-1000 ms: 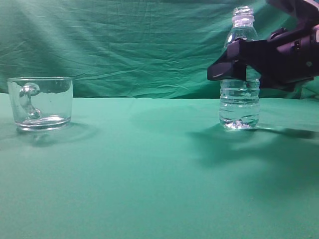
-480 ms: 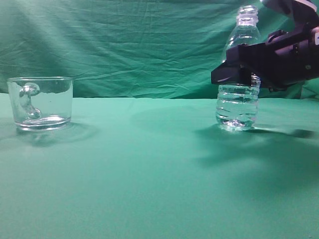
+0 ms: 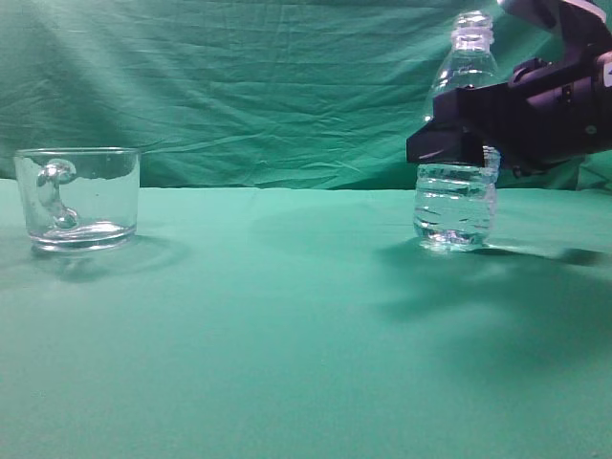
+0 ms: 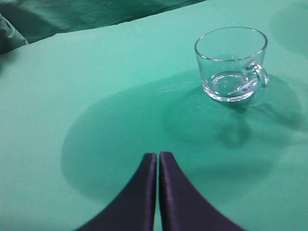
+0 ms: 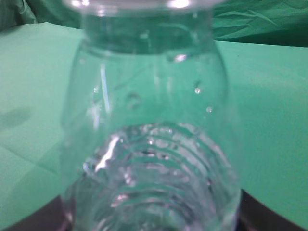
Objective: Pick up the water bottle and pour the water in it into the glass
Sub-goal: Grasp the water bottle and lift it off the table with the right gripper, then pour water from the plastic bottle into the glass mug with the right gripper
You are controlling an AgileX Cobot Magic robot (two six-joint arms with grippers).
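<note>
Exterior view: the water bottle (image 3: 457,163) is at the 3 o'clock side of the green worktop (image 3: 287,335), neck at 12 o'clock, its base at or barely above the cloth; contact cannot be confirmed. The right tool (image 3: 459,134) comes in from 3 o'clock and is clamped around the bottle's mid-body, above the water (image 3: 454,206) filling the lower part. The glass (image 3: 81,196) stands well apart at 9 o'clock, handle facing the camera. Left wrist view: the left tool (image 4: 158,161) has both fingers pressed together, holding nothing, above the worktop (image 4: 72,96); the glass (image 4: 232,63) lies at about 1 o'clock from the fingertips, upright, handle to its 3 o'clock. Right wrist view: the water bottle (image 5: 149,120) fills the frame, seated between dark finger edges at 7 and 5 o'clock.
</note>
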